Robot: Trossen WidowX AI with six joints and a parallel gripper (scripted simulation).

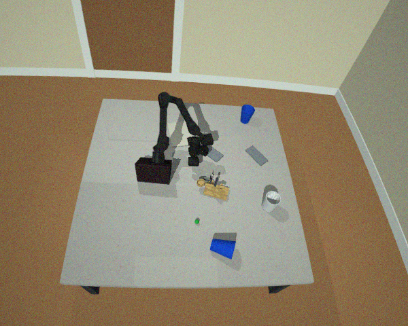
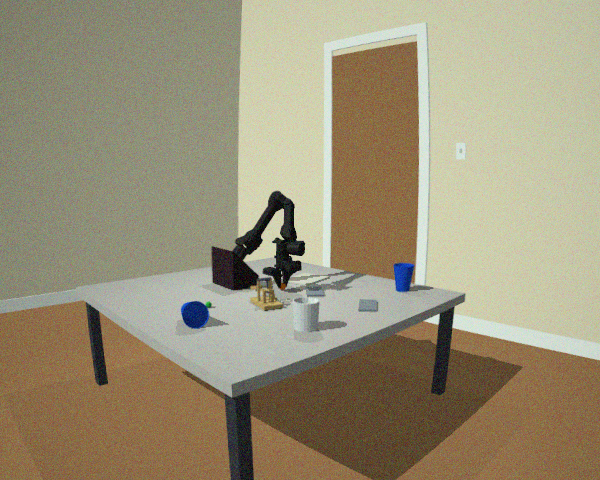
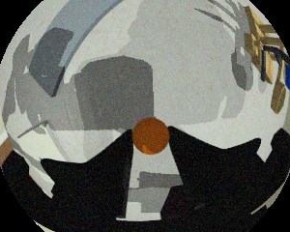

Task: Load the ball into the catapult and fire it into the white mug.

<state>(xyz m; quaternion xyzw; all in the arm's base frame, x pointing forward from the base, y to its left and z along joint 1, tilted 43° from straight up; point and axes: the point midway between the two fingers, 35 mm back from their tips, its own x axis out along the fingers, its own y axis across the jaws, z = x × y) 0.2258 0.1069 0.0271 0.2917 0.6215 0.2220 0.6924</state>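
Observation:
My gripper (image 2: 283,284) (image 3: 150,131) points down and is shut on the orange ball (image 2: 283,287) (image 3: 151,136), low at the table top. The arm hides the ball in the top view. The wooden catapult (image 1: 216,191) (image 2: 266,304) stands near the middle of the table, and part of it shows at the upper right of the wrist view (image 3: 255,45). Its round cup (image 1: 200,183) is on the robot-base side and looks empty. The white mug (image 1: 268,203) (image 2: 305,316) stands upright on the catapult's far side from the robot base, near the table's right edge in the top view.
A green ball (image 1: 196,221) (image 2: 208,304) lies near a tipped blue cup (image 1: 223,247) (image 2: 195,314). Another blue cup (image 1: 247,114) (image 2: 403,277) stands at a far corner. Two flat grey blocks (image 1: 256,155) (image 1: 216,154) (image 2: 367,305) (image 2: 314,292) lie on the table.

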